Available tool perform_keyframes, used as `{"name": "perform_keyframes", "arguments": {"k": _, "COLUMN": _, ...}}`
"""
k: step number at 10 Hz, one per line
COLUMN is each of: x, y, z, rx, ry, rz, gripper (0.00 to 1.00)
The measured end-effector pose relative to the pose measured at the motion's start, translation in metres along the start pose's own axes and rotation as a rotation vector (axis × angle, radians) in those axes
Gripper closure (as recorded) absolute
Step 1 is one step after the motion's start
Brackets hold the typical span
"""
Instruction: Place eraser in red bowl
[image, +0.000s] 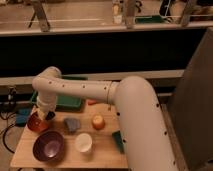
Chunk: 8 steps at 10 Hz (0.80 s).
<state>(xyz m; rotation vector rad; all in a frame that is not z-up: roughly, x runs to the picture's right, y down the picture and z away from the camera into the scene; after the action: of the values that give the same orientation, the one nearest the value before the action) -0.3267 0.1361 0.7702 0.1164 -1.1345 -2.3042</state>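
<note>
The red bowl (34, 123) sits at the left of the wooden table (100, 152), partly hidden by my arm. My gripper (46, 115) hangs just over the bowl's right side. The eraser is not visible to me; it may be hidden by the gripper. The larger purple bowl (48, 145) stands in front of the red bowl.
A white cup (83, 142) stands right of the purple bowl. A grey-blue object (72, 124) and an orange object (98, 121) lie mid-table. A green tray (67, 102) is at the back, a dark green block (118, 140) by my arm.
</note>
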Motion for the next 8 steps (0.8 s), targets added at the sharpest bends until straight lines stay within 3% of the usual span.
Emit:
{"name": "perform_keyframes", "arguments": {"k": 2, "x": 0.001, "y": -0.003, "z": 0.004, "rx": 0.036, "ry": -0.027, "rz": -0.055, "gripper": 0.94}}
{"name": "perform_keyframes", "arguments": {"k": 8, "x": 0.004, "y": -0.012, "z": 0.01, "rx": 0.073, "ry": -0.046, "rz": -0.108, "gripper": 0.32}}
